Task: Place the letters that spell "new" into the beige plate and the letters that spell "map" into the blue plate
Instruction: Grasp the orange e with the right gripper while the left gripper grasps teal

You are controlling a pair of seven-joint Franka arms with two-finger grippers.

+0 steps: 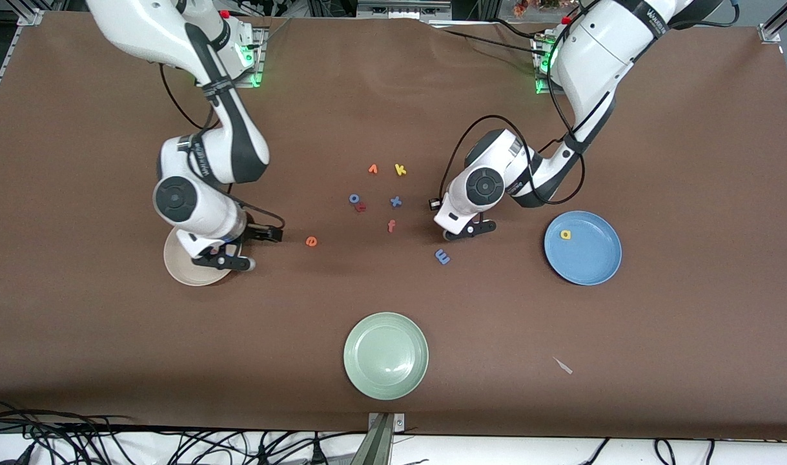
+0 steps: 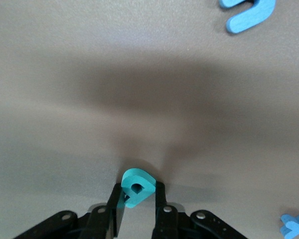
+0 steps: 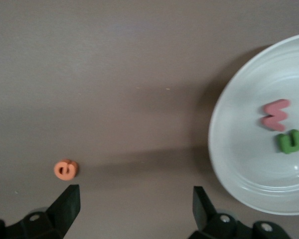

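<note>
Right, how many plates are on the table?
3: beige plate toward the right arm's end; blue plate toward the left arm's end; pale green plate nearest the front camera.

A salmon "w" (image 3: 275, 114) and green "n" (image 3: 289, 141) lay side by side in the beige plate (image 3: 229, 164). An orange "e" (image 1: 311, 241) lay flat on the counter (image 1: 109, 361) beside it. A yellow "a" (image 1: 565, 235) lay in the blue plate (image 1: 593, 265). A blue "m" (image 1: 442, 257) lay flat on the counter. A teal "p" (image 2: 136, 187) stood pinched in the left hand (image 2: 135, 205).

Even overhead light; soft arm shadows on table (image 1: 690, 161); faint sheen on green plate (image 1: 385, 356); wrist views soft, near fingers blurred.
</note>
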